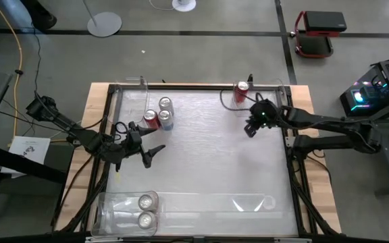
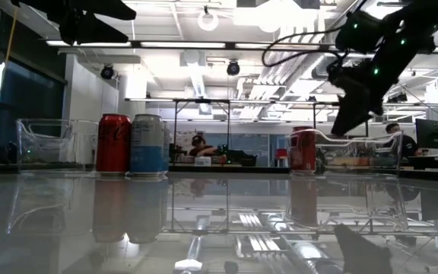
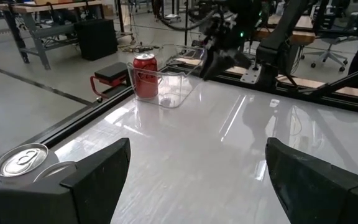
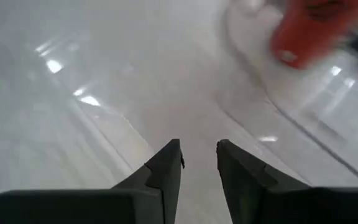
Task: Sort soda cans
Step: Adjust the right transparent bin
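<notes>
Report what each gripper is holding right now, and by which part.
Nothing is held. The left gripper hangs open beside the three grouped cans. The right gripper, fingers nearly together with an empty gap, hovers near the red can in the bin.

We see three cans [image 1: 160, 115] clustered at the table's [image 1: 201, 155] far left, one can [image 1: 241, 92] in the far-right bin [image 1: 265, 91], two cans [image 1: 145, 210] in the near-left bin [image 1: 113, 206].
</notes>
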Motion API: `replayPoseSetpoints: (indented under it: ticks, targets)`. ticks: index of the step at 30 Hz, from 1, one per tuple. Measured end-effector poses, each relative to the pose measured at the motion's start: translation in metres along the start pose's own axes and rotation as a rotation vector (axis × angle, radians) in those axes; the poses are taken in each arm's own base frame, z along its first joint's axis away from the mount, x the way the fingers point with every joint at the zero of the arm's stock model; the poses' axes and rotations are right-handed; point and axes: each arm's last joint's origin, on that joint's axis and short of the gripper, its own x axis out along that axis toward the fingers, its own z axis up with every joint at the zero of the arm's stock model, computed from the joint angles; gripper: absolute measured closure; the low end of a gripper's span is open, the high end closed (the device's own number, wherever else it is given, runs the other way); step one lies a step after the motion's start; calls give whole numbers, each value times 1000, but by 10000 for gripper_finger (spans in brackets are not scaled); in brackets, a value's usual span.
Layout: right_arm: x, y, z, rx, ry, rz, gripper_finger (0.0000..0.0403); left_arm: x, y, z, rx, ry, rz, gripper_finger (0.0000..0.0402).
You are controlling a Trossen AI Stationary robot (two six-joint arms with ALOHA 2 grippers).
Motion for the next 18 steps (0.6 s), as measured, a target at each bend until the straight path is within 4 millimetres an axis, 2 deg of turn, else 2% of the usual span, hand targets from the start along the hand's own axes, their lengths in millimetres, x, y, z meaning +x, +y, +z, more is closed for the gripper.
replayPoseSetpoints:
  ticks: [4,10,18]
  targets:
    - [22,0,-3,-34,-5,-33,304,0,0,0,0,-1,5,53]
    - [48,-6,7,-38,-63,-114,305,0,0,0,1,-2,7,53]
    - [52,-10,15,-27,-140,-154,305,0,0,0,0,-2,7,53]
